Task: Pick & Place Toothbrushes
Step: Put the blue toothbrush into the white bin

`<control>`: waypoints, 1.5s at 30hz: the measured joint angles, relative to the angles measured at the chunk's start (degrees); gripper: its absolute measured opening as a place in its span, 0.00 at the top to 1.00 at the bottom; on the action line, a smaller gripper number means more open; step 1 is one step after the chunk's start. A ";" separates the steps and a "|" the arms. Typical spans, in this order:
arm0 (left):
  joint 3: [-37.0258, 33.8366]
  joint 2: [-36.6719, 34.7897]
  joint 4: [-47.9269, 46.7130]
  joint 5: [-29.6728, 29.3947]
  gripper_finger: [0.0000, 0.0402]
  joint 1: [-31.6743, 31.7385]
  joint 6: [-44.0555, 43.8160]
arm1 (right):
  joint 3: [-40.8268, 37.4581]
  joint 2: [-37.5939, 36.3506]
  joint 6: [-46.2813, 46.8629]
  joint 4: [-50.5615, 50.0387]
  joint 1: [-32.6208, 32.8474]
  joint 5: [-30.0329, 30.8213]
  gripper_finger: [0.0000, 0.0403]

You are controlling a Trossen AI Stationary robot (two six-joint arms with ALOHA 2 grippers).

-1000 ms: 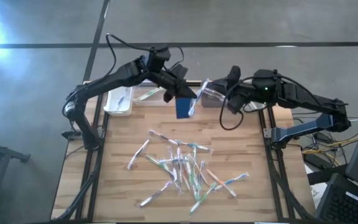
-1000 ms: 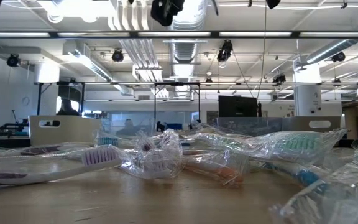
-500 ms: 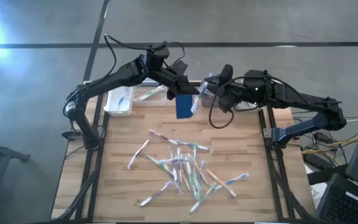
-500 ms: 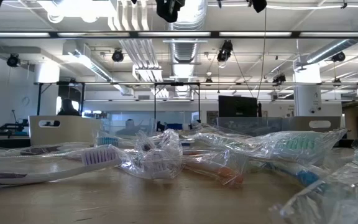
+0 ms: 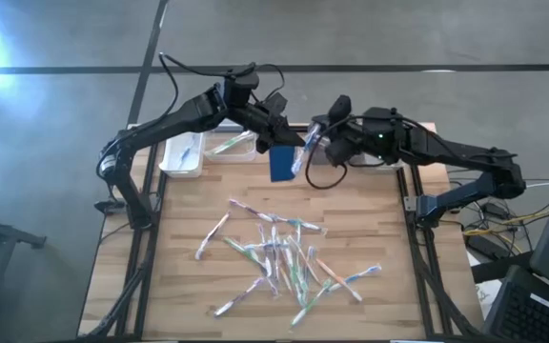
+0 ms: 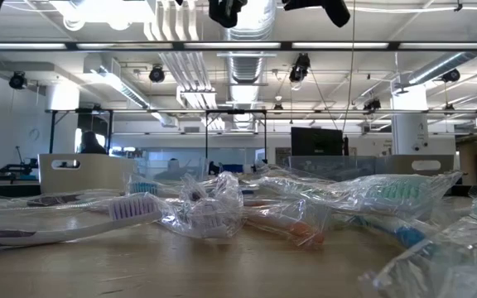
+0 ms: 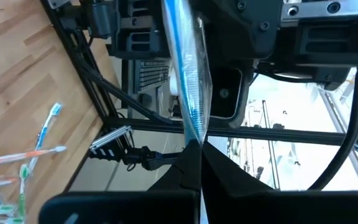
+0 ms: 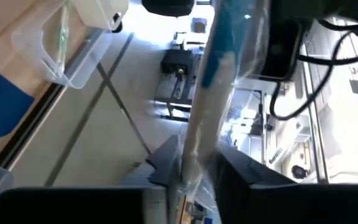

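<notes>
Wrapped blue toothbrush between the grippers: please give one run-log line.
phase: handover | left gripper: shut on wrapped blue toothbrush | right gripper: closing on it

Over the last second the right gripper point(image 5: 320, 127) has swung in toward the left gripper point(image 5: 292, 139), reaching the wrapped toothbrush point(image 5: 303, 151) held above the blue pad point(image 5: 282, 164). Its fingers now close around that toothbrush, and the right arm stretches farther across the worktop's point(image 5: 189, 286) back edge.
</notes>
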 joint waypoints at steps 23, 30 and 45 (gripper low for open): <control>0.01 0.04 2.91 0.23 0.66 0.15 11.31 | 0.00 -1.75 2.85 -0.81 0.00 -0.33 0.95; 0.00 -0.31 2.39 6.68 0.50 2.07 26.08 | 1.31 -5.91 17.51 -17.13 0.12 -14.83 0.96; -0.07 -0.17 -1.46 -16.50 0.50 0.73 62.93 | 2.18 -13.90 77.83 -18.83 -0.02 -30.51 0.96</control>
